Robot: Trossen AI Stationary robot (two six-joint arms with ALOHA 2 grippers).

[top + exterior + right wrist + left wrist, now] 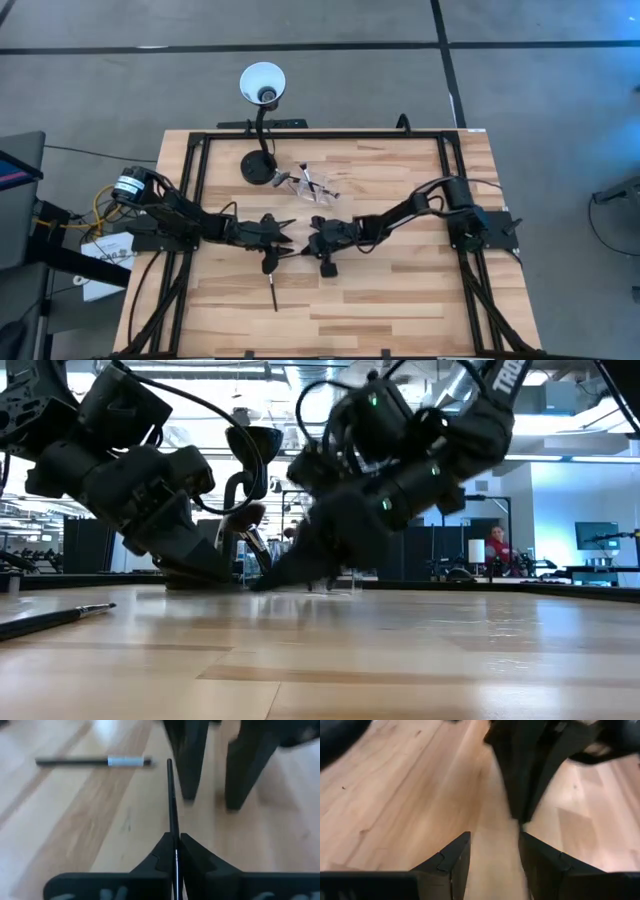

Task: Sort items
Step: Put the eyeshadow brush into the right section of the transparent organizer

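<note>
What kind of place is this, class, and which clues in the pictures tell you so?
Probably a robotics lab or open workshop. Two robot arms are mounted at a wooden table on a bare grey floor, and the low view shows a big hall with ceiling lights and a screen.

The table's middle is being crowded by the left gripper (291,237) and right gripper (309,241), tip to tip. Passage behind is being blocked by the lamp (260,165) and pouch (312,183); the near planks (400,310) are being left open.
</note>
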